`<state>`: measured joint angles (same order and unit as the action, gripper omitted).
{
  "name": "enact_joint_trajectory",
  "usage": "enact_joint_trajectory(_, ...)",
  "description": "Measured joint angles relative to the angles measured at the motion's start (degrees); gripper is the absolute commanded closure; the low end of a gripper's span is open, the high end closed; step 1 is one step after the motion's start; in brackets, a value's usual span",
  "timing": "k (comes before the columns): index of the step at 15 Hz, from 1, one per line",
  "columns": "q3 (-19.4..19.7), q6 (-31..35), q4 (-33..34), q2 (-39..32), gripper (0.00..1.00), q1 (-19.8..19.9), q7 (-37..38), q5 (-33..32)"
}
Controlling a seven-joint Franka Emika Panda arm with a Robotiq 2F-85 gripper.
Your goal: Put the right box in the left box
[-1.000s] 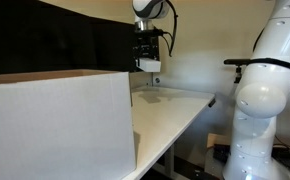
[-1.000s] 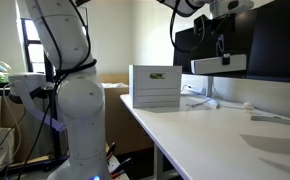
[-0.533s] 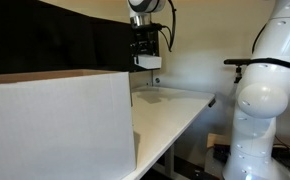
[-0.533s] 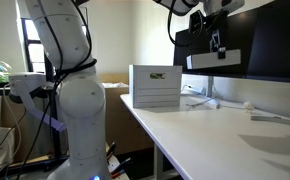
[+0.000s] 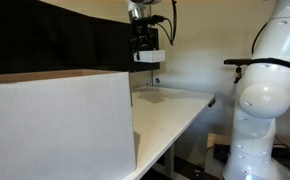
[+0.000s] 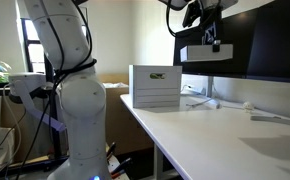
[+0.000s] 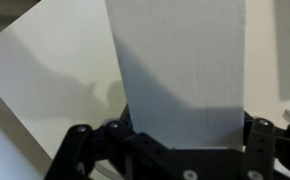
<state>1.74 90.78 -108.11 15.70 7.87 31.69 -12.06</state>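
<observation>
Above the white tabletop (image 5: 180, 108) beside a dark panel (image 5: 75, 45), we see the gripper (image 5: 147, 46) clamping the right box (image 5: 148, 57), now higher and closer to the corner-standing left box (image 5: 55, 125) than before.

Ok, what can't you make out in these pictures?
Left box: inside hidden by its own walls in both exterior views.
Right box: far end cut off by the wrist view's top edge.
Marking on the left box: too small to read in an exterior view.
</observation>
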Motion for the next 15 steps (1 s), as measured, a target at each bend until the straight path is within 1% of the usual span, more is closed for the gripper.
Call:
enact_joint_trajectory(8,-0.26,-7.63,0.01,4.48,0.38,-0.61,-7.25,0.06)
enact_joint_trajectory(15,-1.22,-8.59,0.01,7.95,0.38,-1.55,-7.51,1.89)
